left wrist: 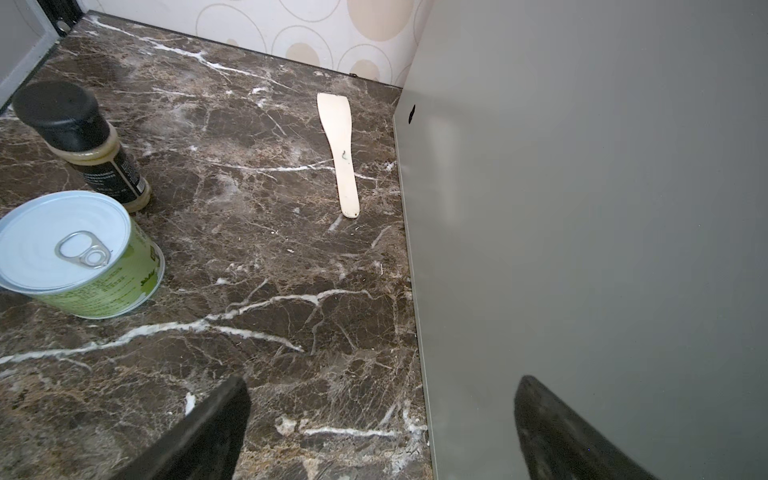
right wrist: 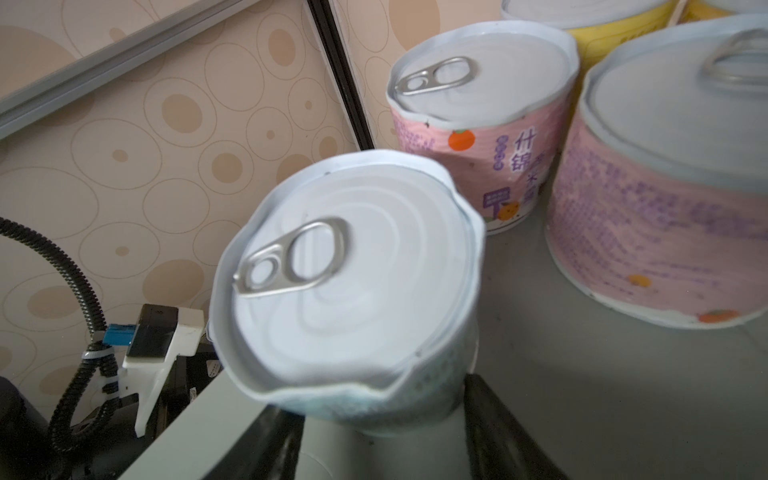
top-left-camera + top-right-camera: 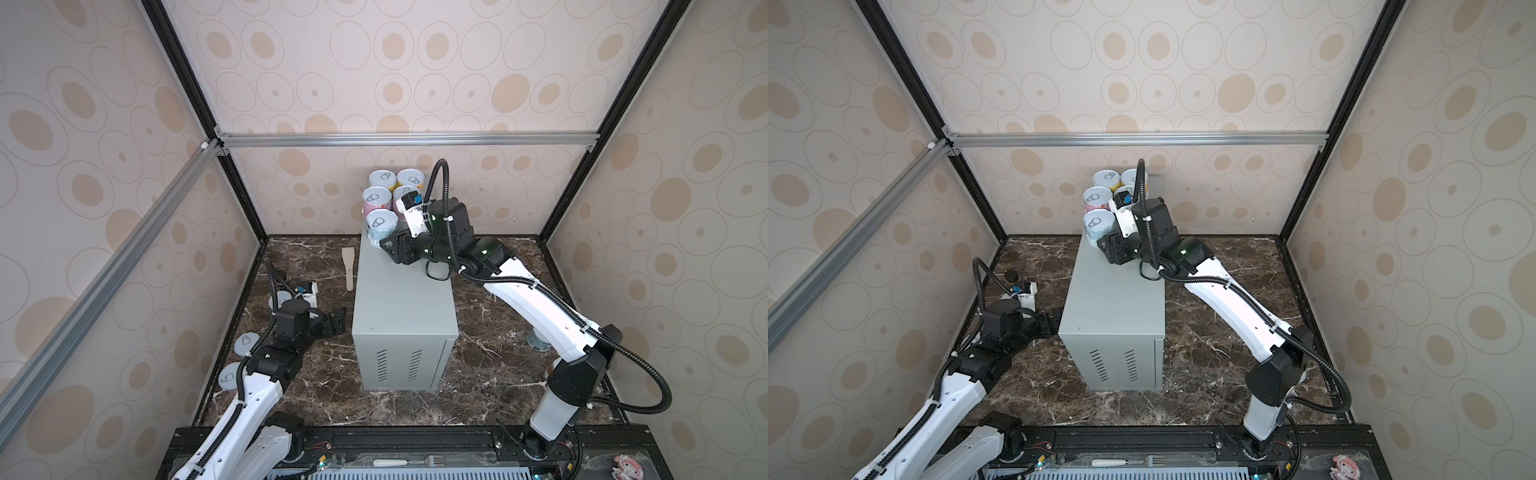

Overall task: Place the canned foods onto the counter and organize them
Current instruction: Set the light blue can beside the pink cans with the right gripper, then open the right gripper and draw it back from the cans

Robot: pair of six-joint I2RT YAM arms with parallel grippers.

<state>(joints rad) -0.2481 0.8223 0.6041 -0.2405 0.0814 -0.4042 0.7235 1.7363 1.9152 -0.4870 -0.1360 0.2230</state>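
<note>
On your right gripper [image 2: 380,403], jaws clamp the dented pale-blue can [image 2: 353,282] at the grey metal worktop [image 2: 582,395] edge; seat it flat before releasing. Left gripper [image 1: 380,390] jaws gape, empty.

I see the counter [image 3: 405,299] in plain light grey, and the marble surface [image 1: 249,249] under it is dark brown with white veins. At the counter's left edge the light-blue can [image 2: 349,291] has a silver lid. One pink can [image 2: 478,166] carries purple print and orange fruit, as does a second pink can [image 2: 665,216]. A yellow can [image 2: 615,41] shows beyond them. On the marble are a green can [image 1: 104,282], a black-capped bottle [image 1: 83,137] and a pale wooden spatula [image 1: 338,153]. The walls [image 3: 415,62] are beige with tan ovals.
</note>
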